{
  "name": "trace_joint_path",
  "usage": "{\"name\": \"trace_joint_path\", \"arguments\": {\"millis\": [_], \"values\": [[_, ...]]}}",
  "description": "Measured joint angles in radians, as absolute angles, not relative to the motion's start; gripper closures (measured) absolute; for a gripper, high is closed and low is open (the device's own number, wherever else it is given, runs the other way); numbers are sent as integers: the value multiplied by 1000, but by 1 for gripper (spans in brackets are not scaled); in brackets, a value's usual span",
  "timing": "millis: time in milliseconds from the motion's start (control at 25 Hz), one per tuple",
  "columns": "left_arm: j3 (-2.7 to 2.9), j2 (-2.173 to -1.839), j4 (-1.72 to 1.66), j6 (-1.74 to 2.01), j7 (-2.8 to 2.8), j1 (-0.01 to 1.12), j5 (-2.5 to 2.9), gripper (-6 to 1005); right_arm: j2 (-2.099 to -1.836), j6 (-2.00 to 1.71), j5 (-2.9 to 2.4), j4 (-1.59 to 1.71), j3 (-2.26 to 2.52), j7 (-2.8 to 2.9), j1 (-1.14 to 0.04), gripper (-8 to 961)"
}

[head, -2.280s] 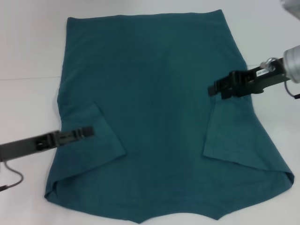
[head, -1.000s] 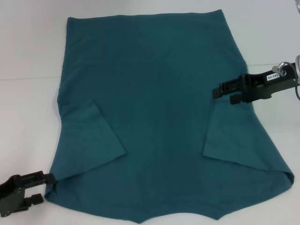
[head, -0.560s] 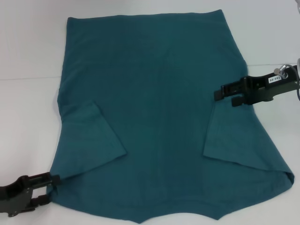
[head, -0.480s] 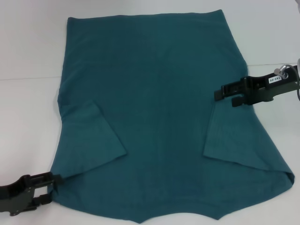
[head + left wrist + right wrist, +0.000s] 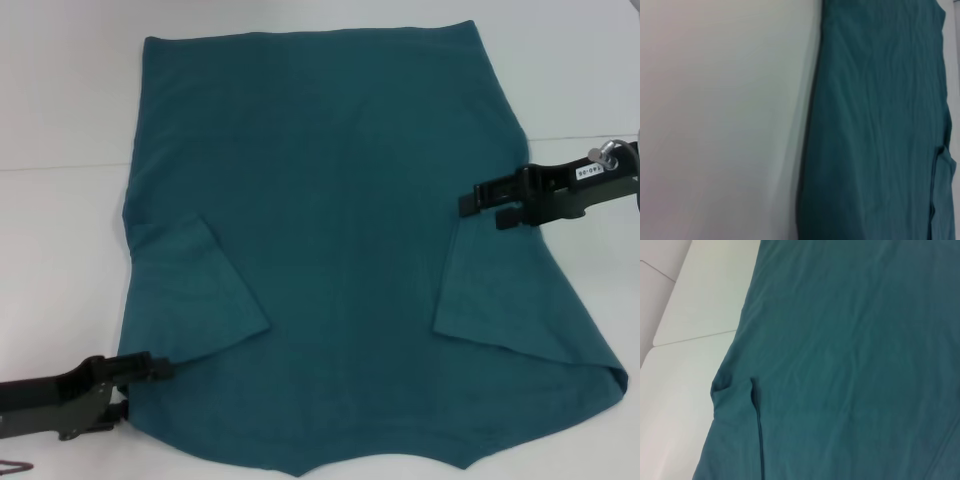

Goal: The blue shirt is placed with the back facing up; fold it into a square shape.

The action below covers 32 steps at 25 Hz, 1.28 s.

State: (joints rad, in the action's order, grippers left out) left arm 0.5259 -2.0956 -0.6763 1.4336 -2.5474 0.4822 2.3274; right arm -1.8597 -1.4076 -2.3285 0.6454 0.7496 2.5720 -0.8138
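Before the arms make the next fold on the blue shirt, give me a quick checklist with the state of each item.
1. Blue shirt lies flat, plain side up: ok.
2. Both sleeves folded inward onto the body: ok.
3. Left gripper at the shirt's near left corner: ok.
4. Left gripper actually holding cloth: no.
5. Right gripper over the shirt's right edge: ok; grip on cloth: none.

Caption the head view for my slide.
Blue shirt lies flat, sleeves folded in; left gripper at its near-left corner, right gripper over its right edge.

Matt soft cloth blue shirt
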Motion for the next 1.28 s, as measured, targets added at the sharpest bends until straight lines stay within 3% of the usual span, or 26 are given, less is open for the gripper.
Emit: {"name": "trace_joint_path", "arguments": {"millis": [520,960,1080,1280], "values": [[522,-2100,-677,1426,-2533,491,2325,268,-1861,-1417,-2329,646,745,2558,-804,176],[515,-2091,-677,1448,-2507,495,2305,725,-1849,-1483,-2331,659,735,2498,-775,177],[515,-2088,-678,1450,-2503,497,2305,924,-1837,-1520,-2334,689,735,2495,-734,178],[515,-2081,-681,1443,-2501,500,2304,950,-1793,-1634,-2349,737,732,2540,-659,178]]}}
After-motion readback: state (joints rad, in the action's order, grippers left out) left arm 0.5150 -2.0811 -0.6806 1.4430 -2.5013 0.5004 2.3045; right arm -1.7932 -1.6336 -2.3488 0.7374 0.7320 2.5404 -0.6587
